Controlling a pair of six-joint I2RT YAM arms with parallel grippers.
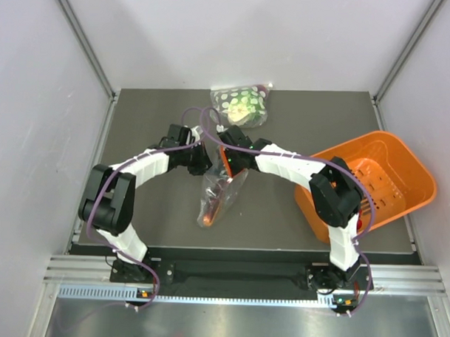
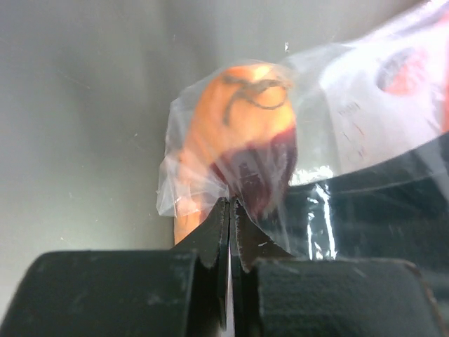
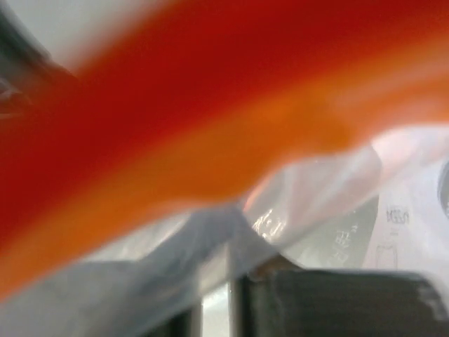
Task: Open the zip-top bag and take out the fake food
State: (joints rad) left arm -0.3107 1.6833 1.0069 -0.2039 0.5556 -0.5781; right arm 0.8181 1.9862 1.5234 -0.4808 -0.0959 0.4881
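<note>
The zip-top bag (image 1: 218,198) is held up over the middle of the dark table, its lower end trailing toward the front. The fake food (image 1: 211,211), reddish pieces, sits inside near the bottom. My left gripper (image 1: 205,164) and right gripper (image 1: 226,165) meet at the bag's top edge. In the left wrist view my gripper (image 2: 231,203) is shut on the clear plastic (image 2: 365,112), with an orange and dark red-brown piece (image 2: 252,161) just beyond. In the right wrist view my gripper (image 3: 224,281) pinches plastic (image 3: 316,203) below the blurred red-orange zip strip (image 3: 210,119).
A second bag with green-and-white spotted contents (image 1: 242,102) lies at the table's back edge. An orange basket (image 1: 424,183) stands tilted at the right, beside the right arm's elbow. White walls close in the left, right and back.
</note>
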